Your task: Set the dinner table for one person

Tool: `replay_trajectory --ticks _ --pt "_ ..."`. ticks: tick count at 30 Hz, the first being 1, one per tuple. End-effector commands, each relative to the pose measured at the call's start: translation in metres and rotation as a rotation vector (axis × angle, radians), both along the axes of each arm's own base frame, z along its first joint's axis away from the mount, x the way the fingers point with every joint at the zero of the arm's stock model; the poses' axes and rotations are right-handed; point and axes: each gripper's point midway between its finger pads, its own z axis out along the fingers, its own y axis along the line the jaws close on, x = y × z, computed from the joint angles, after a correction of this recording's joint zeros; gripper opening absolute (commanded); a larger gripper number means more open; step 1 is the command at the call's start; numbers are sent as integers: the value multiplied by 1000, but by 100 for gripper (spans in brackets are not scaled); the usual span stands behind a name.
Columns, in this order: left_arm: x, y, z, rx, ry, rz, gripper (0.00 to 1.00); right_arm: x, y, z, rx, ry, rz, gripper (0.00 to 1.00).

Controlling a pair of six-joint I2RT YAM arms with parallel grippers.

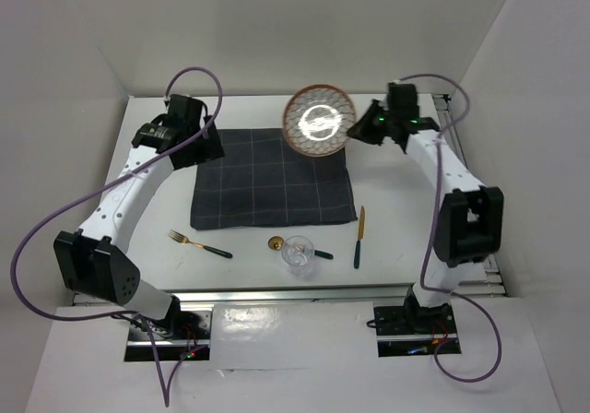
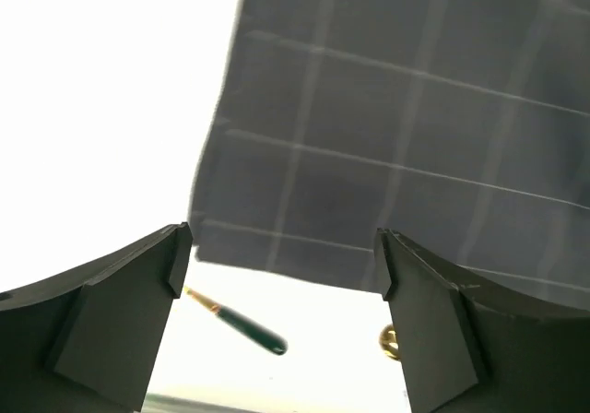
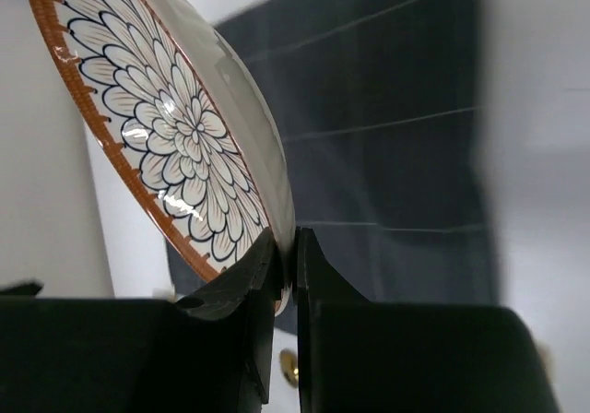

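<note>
We are at the plate-placing step. Our right hand [image 3: 286, 264] is clamped on the rim of the round ceramic plate with the orange-brown border and dark petal pattern [image 1: 319, 121]. It holds the plate steeply tilted in the air above the far right corner of the dark grey cloth with thin pale grid lines [image 1: 267, 182]. Our left hand [image 2: 281, 265] hovers by the cloth's far left corner, fingers spread, holding nothing.

The large plain white rectangular worktop [image 1: 406, 219] carries the cloth near its middle. On its near side, all off the cloth, lie the gold fork with a green handle [image 1: 198, 243], the gold-bowled spoon [image 1: 277, 243], the clear glass [image 1: 298, 253] and the green-handled knife [image 1: 359, 236].

We judge that the next move calls for levelling the plate, carrying it to the cloth's centre and lowering it flat before letting go. A tilted release could let it slip.
</note>
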Motion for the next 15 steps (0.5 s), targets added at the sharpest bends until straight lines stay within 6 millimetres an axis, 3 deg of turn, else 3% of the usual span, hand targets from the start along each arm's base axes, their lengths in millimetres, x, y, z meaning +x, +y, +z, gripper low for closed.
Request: replay_trajectory --ticks 1,2,3,4,5,6,7,9,10,15 --pt "-18 37 5 71 -24 166 100 -1 101 7 103 -26 294 0" --pt "-22 38 3 74 -14 166 100 6 113 17 115 -42 324 0" --pt "-29 45 -3 87 19 188 100 9 122 11 118 -31 352 0" --pt "-36 49 -1 95 24 210 100 9 138 -14 126 40 391 0" --pt "-42 58 4 122 13 248 100 17 147 -5 128 16 417 0" --pt "-53 64 -4 133 38 303 100 17 159 -28 122 69 435 0" --pt "-60 73 -6 135 38 349 100 17 168 -33 127 72 467 0" --pt "-73 82 -8 83 36 372 100 21 175 -39 125 93 475 0" --pt "-78 83 -10 61 41 373 100 17 182 -52 121 118 489 0" --pt "-97 69 -26 -55 79 324 100 17 187 -66 112 130 490 0"
